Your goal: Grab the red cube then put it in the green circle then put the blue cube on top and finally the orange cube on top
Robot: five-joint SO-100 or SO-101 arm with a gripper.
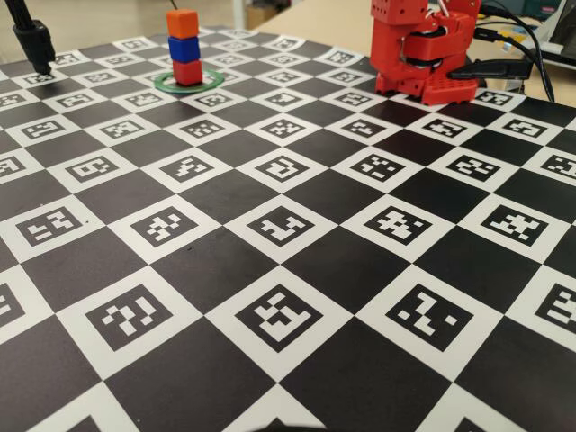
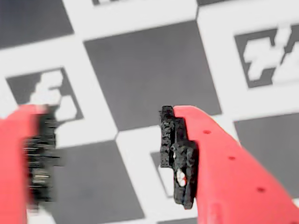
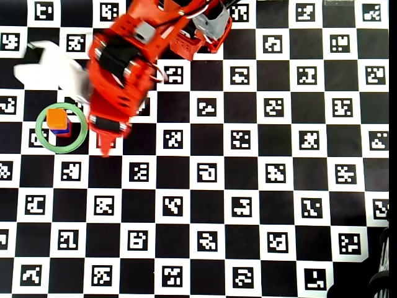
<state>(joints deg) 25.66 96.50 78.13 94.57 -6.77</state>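
The red cube point(image 1: 187, 71) sits inside the green circle point(image 1: 214, 83) at the far left of the fixed view. The blue cube point(image 1: 184, 49) stands on it and the orange cube point(image 1: 182, 23) tops the stack. From overhead only the orange cube point(image 3: 57, 117) and slivers of the blue and red cubes show inside the green circle point(image 3: 38, 128). My gripper point(image 2: 105, 128) is open over the checkered mat with nothing between its black pads point(image 2: 170, 140). In the overhead view the red arm point(image 3: 121, 68) reaches down just right of the ring, apart from the stack.
The mat point(image 1: 288, 270) is a black-and-white marker checkerboard. A black clamp point(image 1: 34, 40) stands at its far left corner in the fixed view. Cables point(image 1: 517, 45) run behind the arm's base. A white part point(image 3: 49, 65) sits above the ring in the overhead view.
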